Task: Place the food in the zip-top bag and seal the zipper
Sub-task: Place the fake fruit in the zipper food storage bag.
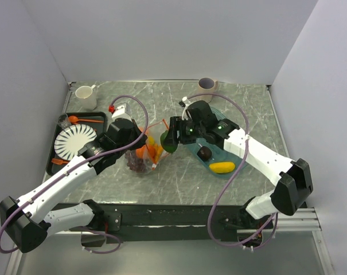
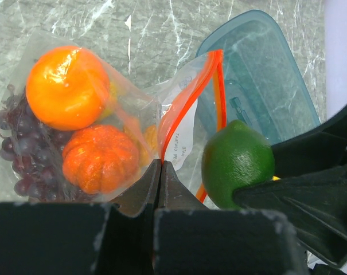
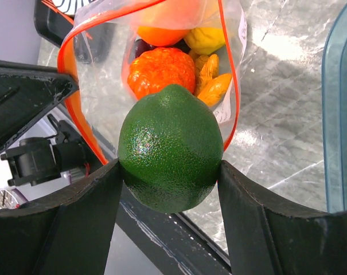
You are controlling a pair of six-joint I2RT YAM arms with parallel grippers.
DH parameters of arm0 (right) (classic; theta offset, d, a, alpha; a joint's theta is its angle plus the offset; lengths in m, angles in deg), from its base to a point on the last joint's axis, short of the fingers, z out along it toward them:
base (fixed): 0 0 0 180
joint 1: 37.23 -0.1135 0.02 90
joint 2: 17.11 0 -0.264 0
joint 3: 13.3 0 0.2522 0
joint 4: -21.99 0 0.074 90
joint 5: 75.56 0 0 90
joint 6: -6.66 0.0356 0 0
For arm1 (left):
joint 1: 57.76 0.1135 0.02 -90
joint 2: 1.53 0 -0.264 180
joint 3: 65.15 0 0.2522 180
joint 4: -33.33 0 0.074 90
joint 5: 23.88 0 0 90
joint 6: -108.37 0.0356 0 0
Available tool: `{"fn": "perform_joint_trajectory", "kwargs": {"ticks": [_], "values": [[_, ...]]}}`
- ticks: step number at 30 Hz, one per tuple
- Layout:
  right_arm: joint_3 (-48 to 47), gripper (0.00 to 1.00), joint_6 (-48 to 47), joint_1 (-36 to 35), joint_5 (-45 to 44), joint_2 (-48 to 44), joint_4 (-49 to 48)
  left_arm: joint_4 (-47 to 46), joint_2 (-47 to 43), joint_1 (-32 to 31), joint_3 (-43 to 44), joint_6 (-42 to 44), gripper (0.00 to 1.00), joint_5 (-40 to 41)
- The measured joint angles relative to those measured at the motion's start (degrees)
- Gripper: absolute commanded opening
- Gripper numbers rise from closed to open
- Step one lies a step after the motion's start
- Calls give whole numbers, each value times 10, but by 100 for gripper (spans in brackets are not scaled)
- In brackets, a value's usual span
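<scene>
my left gripper (image 2: 160,166) is pinched together on the edge of the zip-top bag (image 2: 179,132), right on the orange-red zipper (image 2: 219,80), holding the mouth up. my right gripper (image 3: 170,167) is clamped on the green fruit (image 3: 170,146), a finger on each side, just outside that open mouth.

the bag lies mid-table between my arms, just left of the teal bowl (image 1: 214,157). inside it i count one round orange (image 2: 67,86), one ribbed orange piece (image 2: 100,157), one purple grape bunch (image 2: 18,149), one yellow lemon (image 3: 205,39) and two orange bits (image 3: 214,89). the bowl holds two: one dark plum (image 1: 204,153) and one yellow piece (image 1: 222,167).

the black tray (image 1: 51,154) on the left carries one striped plate (image 1: 74,141), one orange spoon (image 1: 75,120) and one orange fork (image 1: 59,162). two cups stand along the far edge, a white mug (image 1: 86,96) and a grey cup (image 1: 207,85).

the bag's mouth faces right, toward the green fruit, with the grapes at its near, closed end. the zipper gapes as a loop. the fruit's longer axis points into the mouth.
</scene>
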Motion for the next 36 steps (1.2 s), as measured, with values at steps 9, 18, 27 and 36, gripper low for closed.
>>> {"fn": "perform_joint_trajectory", "kwargs": {"ticks": [9,18,27,36], "values": [[-32,40,-11,-5,3,43,22,0,1,0,0,3,1,-8],[-101,48,-29,-10,-25,91,62,0,4,0,0,15,1,-16],[-163,81,-53,-10,-49,148,101,3,0,0,0,15,1,-14],[-155,93,-57,-10,-54,121,95,5,-3,0,0,15,1,-8]]}}
